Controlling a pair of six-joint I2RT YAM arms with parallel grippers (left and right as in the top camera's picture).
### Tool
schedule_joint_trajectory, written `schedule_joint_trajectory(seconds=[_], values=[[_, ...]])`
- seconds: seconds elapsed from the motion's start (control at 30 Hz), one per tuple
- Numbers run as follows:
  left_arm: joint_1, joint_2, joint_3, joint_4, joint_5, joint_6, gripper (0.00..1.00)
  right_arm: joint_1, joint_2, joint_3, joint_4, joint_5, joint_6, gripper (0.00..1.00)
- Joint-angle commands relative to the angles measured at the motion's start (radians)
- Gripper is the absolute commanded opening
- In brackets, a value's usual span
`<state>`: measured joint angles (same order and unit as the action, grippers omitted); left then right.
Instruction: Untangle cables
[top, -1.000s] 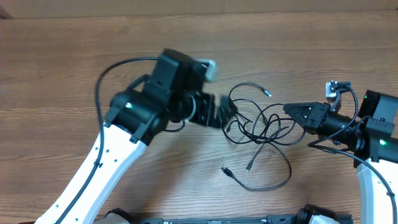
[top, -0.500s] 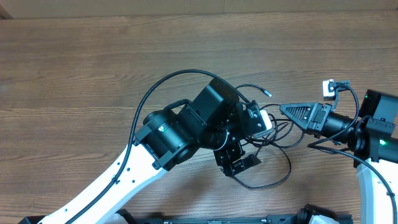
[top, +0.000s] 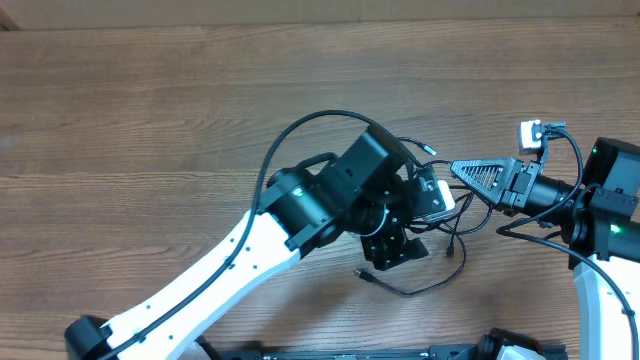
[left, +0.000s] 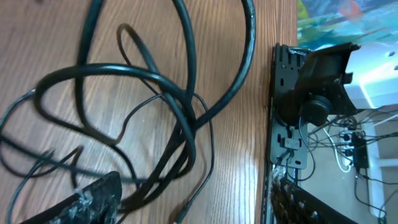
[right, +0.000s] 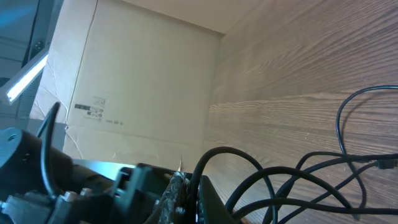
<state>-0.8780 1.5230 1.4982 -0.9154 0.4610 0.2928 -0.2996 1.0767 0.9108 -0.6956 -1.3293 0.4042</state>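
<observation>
The cables (top: 425, 287) are thin black cords tangled at the table's middle right, mostly hidden under my left arm. One plug end (top: 431, 151) pokes out at the back and another (top: 364, 274) lies at the front. My left gripper (top: 392, 252) hangs over the bundle's front part. In the left wrist view its jaws (left: 193, 190) stand wide apart, with looping cables (left: 180, 106) on the wood between them and strands close to the left finger (left: 93, 199). My right gripper (top: 457, 168) is shut on one cable strand (right: 249, 163), pinched between its fingers (right: 180, 199).
A cardboard box wall (right: 149, 81) stands along the table's far side. The table's front edge (left: 264, 124) and a black stand frame (left: 289, 124) run close beside the left gripper's right finger. Bare wood (top: 120, 120) spreads to the left and back.
My left arm has swung right, from beside the bundle to over it, and its jaws have narrowed somewhat. The right gripper kept its hold and drifted slightly back. The front loop has shrunk.
</observation>
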Motion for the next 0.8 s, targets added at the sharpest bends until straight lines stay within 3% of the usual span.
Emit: schedule_joint_trajectory(seconds=[0.0, 0.1, 0.23, 0.47, 0.67, 0.73, 0.77], values=[[-0.016, 0.023, 0.008, 0.024, 0.036, 0.022, 0.77, -0.003, -0.003, 0.02, 0.008, -0.034, 0.018, 0.04], [-0.021, 0.024, 0.008, 0.049, 0.056, 0.022, 0.72, -0.003, -0.003, 0.02, 0.011, -0.034, 0.019, 0.04], [-0.02, 0.034, 0.008, 0.056, 0.064, 0.022, 0.4, -0.003, -0.003, 0.02, 0.01, -0.035, 0.019, 0.04], [-0.022, 0.076, 0.008, 0.08, 0.091, 0.022, 0.33, -0.003, -0.003, 0.02, 0.007, -0.035, 0.038, 0.04], [-0.022, 0.076, 0.008, 0.086, 0.09, 0.022, 0.43, -0.003, -0.003, 0.02, 0.007, -0.035, 0.038, 0.04], [-0.022, 0.076, 0.008, 0.086, 0.09, 0.022, 0.4, -0.003, -0.003, 0.02, 0.007, -0.035, 0.038, 0.04], [-0.022, 0.076, 0.008, 0.086, 0.09, 0.022, 0.3, -0.003, -0.003, 0.02, 0.007, -0.035, 0.038, 0.04]])
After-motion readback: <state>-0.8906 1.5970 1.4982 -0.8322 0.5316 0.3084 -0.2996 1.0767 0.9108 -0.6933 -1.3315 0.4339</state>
